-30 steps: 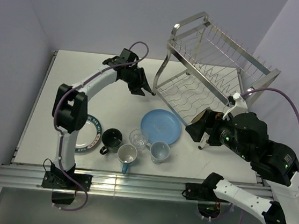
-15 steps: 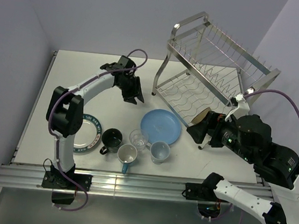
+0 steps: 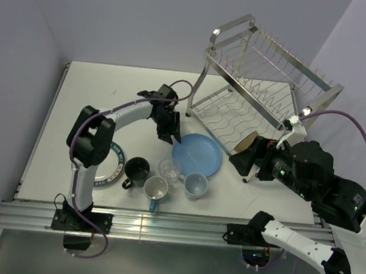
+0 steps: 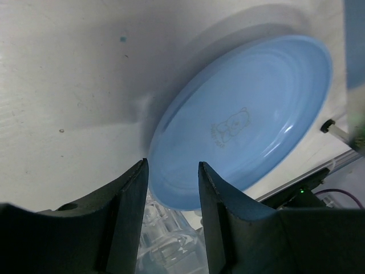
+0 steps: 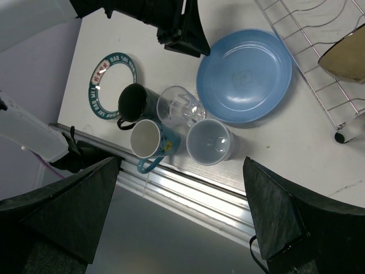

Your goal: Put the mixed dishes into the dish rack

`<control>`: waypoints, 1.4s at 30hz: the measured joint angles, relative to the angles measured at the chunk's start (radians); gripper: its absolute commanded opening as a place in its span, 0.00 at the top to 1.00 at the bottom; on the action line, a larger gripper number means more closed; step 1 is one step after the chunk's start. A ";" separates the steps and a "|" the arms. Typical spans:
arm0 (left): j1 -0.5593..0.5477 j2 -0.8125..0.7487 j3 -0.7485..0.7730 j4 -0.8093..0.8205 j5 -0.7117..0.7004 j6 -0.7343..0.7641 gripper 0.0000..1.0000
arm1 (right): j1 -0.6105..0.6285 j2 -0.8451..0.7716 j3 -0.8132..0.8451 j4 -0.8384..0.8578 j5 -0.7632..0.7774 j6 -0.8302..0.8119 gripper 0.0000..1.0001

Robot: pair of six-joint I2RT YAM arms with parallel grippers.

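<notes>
The light-blue plate (image 3: 197, 155) (image 4: 245, 120) lies flat on the white table. My left gripper (image 3: 172, 134) (image 4: 172, 164) hovers at its left rim, jaws partly open with nothing clamped; the rim and the clear glass (image 4: 165, 245) show between them. In front stand the dark mug (image 3: 137, 169), clear glass (image 3: 170, 169), white-and-blue mug (image 3: 155, 190) and light-blue cup (image 3: 195, 186). The teal-rimmed white plate (image 3: 116, 150) lies partly under my left arm. The dish rack (image 3: 261, 86) stands at the back right. My right gripper (image 3: 241, 158) (image 5: 181, 165) hangs wide open and empty, right of the plate.
A tan rounded thing (image 5: 345, 51) rests in the rack's lower tier beside my right gripper. The table's metal front rail (image 5: 217, 191) runs just in front of the mugs. A purple wall closes in the left side and the back.
My left gripper swung from beside the rack's left leg toward the front, down to the blue plate's left rim. The right gripper barely shifted.
</notes>
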 measured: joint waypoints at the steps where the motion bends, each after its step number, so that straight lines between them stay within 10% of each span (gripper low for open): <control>1: -0.003 0.006 -0.004 0.001 0.000 0.003 0.55 | 0.000 -0.002 0.000 0.000 0.000 0.000 0.02; 19: -0.015 0.093 -0.005 0.001 -0.023 0.018 0.66 | 0.000 -0.006 0.000 0.000 0.014 0.000 0.02; 26: -0.044 0.094 -0.006 0.012 -0.040 0.010 1.00 | 0.000 -0.016 -0.016 0.000 0.017 0.000 0.02; 42: -0.052 -0.008 -0.054 0.064 -0.137 0.003 1.00 | 0.000 0.033 -0.016 0.001 -0.005 -0.001 0.02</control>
